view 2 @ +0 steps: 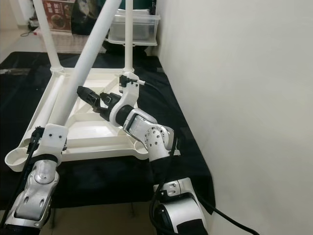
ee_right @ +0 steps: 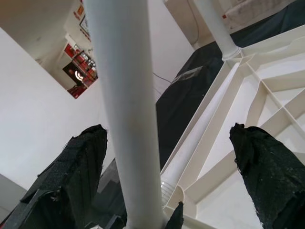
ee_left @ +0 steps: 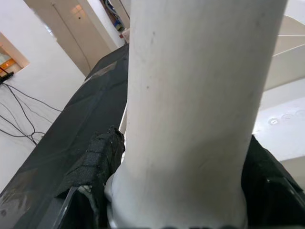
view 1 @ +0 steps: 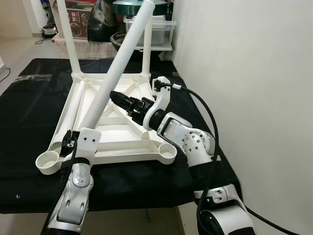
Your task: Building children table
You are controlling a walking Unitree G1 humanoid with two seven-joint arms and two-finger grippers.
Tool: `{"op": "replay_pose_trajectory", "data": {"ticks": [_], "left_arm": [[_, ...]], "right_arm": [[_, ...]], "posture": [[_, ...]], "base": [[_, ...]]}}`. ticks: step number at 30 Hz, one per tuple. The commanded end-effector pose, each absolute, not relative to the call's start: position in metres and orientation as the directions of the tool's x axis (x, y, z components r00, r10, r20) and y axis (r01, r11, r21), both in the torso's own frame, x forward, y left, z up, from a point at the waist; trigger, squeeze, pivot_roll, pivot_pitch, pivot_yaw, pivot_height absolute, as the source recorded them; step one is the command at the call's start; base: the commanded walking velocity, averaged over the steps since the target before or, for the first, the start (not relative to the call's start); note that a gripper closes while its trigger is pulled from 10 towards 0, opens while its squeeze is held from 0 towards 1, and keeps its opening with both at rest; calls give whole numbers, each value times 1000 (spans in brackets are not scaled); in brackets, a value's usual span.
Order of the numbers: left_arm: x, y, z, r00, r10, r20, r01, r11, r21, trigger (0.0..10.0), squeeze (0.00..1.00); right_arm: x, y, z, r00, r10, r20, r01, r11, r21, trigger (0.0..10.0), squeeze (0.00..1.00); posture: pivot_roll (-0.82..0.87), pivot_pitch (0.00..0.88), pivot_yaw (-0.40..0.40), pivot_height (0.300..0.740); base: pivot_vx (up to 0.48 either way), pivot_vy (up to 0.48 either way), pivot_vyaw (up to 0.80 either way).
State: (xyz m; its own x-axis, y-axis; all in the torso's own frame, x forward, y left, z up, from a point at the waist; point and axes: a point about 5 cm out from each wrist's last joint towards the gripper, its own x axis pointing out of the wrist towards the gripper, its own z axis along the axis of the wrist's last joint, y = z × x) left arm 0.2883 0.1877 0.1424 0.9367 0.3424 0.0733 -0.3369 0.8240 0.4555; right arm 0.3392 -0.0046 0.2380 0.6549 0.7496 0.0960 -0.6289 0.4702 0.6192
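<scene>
White leg (view 1: 117, 66) clamped near its base by left gripper (view 1: 74, 142), tilted toward tabletop's (view 1: 117, 128) corner socket (view 1: 48, 161); right gripper (view 1: 121, 100) spread wide beside it, not touching it.

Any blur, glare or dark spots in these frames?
Eye views: sharp and evenly lit, black cloth dark beneath the white tabletop. Left wrist view: the table leg is close and soft, with the left gripper around it. Right wrist view: black fingertips slightly blurred.

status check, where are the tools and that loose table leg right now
Left tool shut on loose leg, leg slanted over upturned tabletop. Right tool open beside the leg, not gripping. Two legs already upright at far corners. Nothing in the way.
</scene>
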Motion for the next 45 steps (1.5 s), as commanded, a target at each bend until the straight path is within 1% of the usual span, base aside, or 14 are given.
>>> {"op": "replay_pose_trajectory", "data": {"ticks": [1,4,10,13,14,15,17,21,23,25,29,36,39,45], "left_arm": [[287,181,144,949,306,78,-307,835,457,10000,0],[287,174,140,961,270,63,-266,834,483,10000,0],[287,159,135,977,210,37,-200,842,501,10000,0],[287,157,134,978,207,35,-196,843,500,10000,0],[288,154,132,981,190,27,-177,843,509,10000,0],[288,154,132,981,190,27,-177,843,509,10000,0],[290,152,130,985,174,18,-158,842,515,10000,0],[290,147,129,988,152,10,-136,850,509,10000,0],[290,147,129,989,149,9,-133,852,506,10000,0],[289,142,126,993,120,-6,-101,858,503,10000,0],[289,141,124,994,107,-12,-87,860,504,10000,0],[289,140,123,996,92,-12,-73,858,509,10000,0],[289,134,124,999,46,2,-40,849,527,10000,0],[287,128,123,1000,-3,2,1,835,550,10000,0]], "right_arm": [[321,27,231,594,796,117,-616,356,702,10000,0],[318,36,234,585,803,109,-594,333,732,10000,0],[321,46,235,615,784,79,-562,367,741,10000,0],[321,48,235,621,781,71,-555,374,743,10000,0],[325,52,234,651,758,42,-508,393,766,10000,0],[325,52,234,651,758,42,-508,393,766,10000,0],[329,56,235,689,725,9,-441,409,798,10000,0],[332,60,241,715,699,20,-403,389,828,10000,0],[332,61,242,716,698,26,-403,383,831,10000,0],[327,72,254,694,716,70,-424,329,844,10000,0],[318,81,255,654,753,77,-449,305,840,10000,0],[310,90,248,628,776,56,-475,325,818,10000,0],[312,95,245,645,763,41,-486,368,793,10000,0],[320,94,247,698,716,36,-457,405,792,10000,0]], "posture": [[68,0,-88,740],[67,0,-88,740],[70,0,-87,740],[70,0,-87,740],[67,0,-89,740],[67,0,-89,740],[68,0,-92,740],[76,0,-97,740],[76,0,-97,740],[77,0,-102,740],[78,0,-103,740],[75,0,-108,740],[81,0,-113,740],[86,0,-115,740]], "base": [[0,0,0],[0,0,0],[0,0,0],[0,0,0],[0,0,0],[0,0,0],[0,0,0],[0,0,0],[0,0,0],[0,0,0],[0,0,0],[0,0,0],[0,0,0],[0,0,0]]}}
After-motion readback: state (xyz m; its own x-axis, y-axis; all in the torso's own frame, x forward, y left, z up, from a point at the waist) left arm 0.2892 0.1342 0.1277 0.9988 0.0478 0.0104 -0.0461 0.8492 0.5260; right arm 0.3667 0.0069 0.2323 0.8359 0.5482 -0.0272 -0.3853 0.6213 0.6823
